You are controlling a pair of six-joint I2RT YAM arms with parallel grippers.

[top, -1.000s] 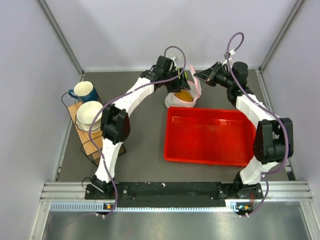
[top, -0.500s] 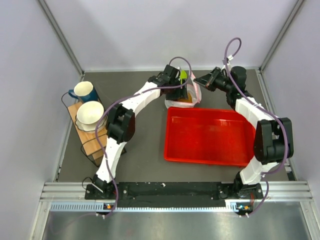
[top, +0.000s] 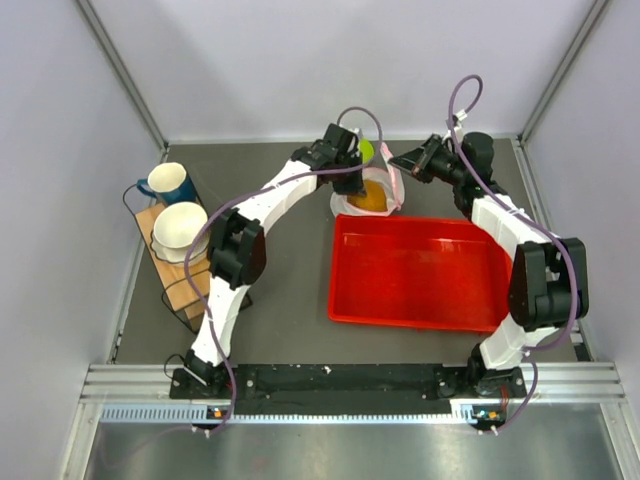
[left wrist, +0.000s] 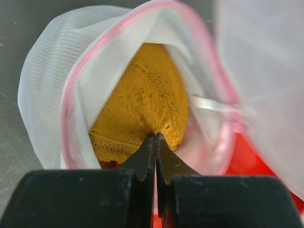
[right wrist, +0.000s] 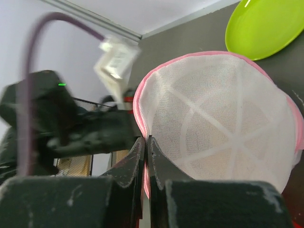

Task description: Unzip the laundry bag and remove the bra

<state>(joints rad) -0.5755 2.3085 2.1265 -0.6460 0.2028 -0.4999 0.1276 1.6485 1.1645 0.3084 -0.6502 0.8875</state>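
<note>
Your left fingers (left wrist: 142, 164) are clenched on the orange lace bra (left wrist: 142, 104) inside the open round white mesh laundry bag with pink trim (left wrist: 52, 85), just beyond the red plastic tray (top: 415, 270), while your right fingers (right wrist: 135, 164) pinch the bag's rim.

round white mesh bag (left wrist: 47, 104) 1 | orange fabric bra (left wrist: 142, 99) 1 | red plastic tray (top: 415, 270) 1 | lime-green plate (right wrist: 261, 26) 1 | blue mug (top: 172, 186) 1 | white bowl (top: 178, 225) 1

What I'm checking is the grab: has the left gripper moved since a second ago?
Yes: the left gripper came slightly nearer the red tray, its far rim, and shut on the bra.
</note>
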